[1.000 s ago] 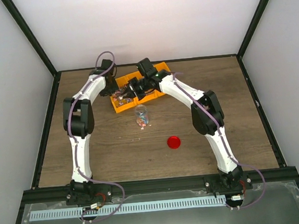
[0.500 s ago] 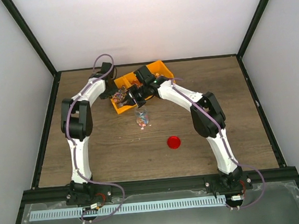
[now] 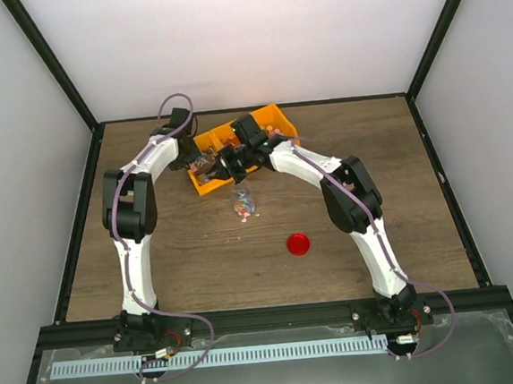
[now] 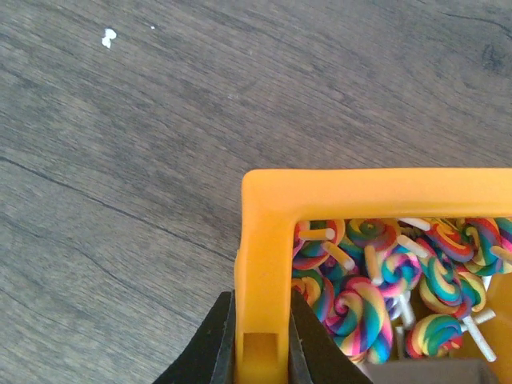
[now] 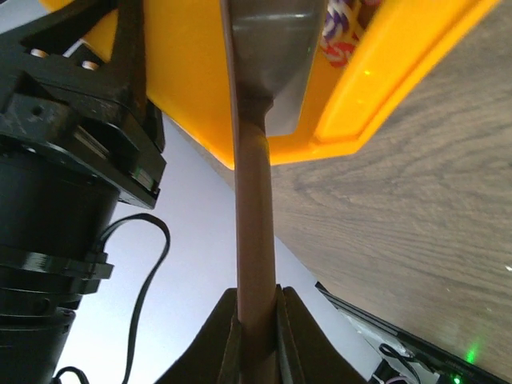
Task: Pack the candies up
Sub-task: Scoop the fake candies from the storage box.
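Reaching from the near edge toward the middle of the far edge of the bench [image 3: 391,189], the left arm [image 3: 136,202] and the right arm [image 3: 346,193] bend inward and meet over an orange bin [image 3: 268,117]. The left wrist is turned down at the bin's left end. The left fingers [image 4: 212,352] are clenched on the bin's wall, one outside it and one inside, just beside a corner.

The right forearm crosses above the bin from the right. The right fingers [image 5: 304,340] are clamped on the brown handle of a scoop [image 5: 254,224], whose grey head points away from them and dips over the bin's rim.

The candies [image 4: 376,288], rainbow-swirled lollipops on short white sticks, are heaped inside the bin. They lie just past the inner left finger and against the scoop head, and neither pair of fingers touches them. A clear jar [image 3: 242,198] with a few coloured pieces stands on the near side of the bin. A red lid [image 3: 298,243] lies apart from it, nearer the near edge.
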{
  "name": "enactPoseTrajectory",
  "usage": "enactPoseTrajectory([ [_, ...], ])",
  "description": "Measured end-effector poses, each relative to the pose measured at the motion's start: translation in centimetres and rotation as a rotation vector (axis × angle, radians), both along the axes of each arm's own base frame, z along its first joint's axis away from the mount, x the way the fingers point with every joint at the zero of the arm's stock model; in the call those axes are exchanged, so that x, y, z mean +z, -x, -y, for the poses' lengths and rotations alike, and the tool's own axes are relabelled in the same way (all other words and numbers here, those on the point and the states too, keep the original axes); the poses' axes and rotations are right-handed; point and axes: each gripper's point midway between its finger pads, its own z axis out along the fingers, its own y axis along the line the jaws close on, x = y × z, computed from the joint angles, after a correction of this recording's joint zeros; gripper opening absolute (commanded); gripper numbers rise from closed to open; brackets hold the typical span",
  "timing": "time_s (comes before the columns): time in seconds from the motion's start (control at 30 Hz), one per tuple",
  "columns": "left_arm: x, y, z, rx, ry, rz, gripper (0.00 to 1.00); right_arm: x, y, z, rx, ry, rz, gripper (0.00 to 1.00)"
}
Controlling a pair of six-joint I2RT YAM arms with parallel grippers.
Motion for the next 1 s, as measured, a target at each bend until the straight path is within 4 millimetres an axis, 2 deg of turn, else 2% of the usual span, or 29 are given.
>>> enactPoseTrajectory([
  [0.23, 0.0, -0.3, -0.7, -0.011, 0.009, 0.003, 0.04, 0.2, -1.8, -0.5, 0.022, -0.096, 0.046, 0.01],
  [0.3, 0.0, -0.3, -0.7, -0.013, 0.01, 0.005, 0.04, -0.3, -2.2, -0.5, 0.026, -0.127, 0.062, 0.01],
  [0.4, 0.0, -0.7, -1.2, -0.006, 0.008, 0.015, 0.04, -1.3, -2.1, -0.7, 0.062, -0.162, 0.076, 0.01],
  [0.53, 0.0, -0.8, -2.0, 0.013, 0.012, 0.018, 0.04, -1.1, -2.5, -1.0, 0.082, -0.155, 0.121, 0.01],
  [0.93, 0.0, -0.8, -1.7, -0.001, 0.022, 0.015, 0.04, -1.3, -2.1, -0.6, 0.077, -0.089, 0.138, 0.01],
  [1.0, -0.1, -0.8, -1.4, -0.011, 0.024, 0.011, 0.04, -0.8, -2.0, -0.6, 0.065, -0.06, 0.126, 0.01],
])
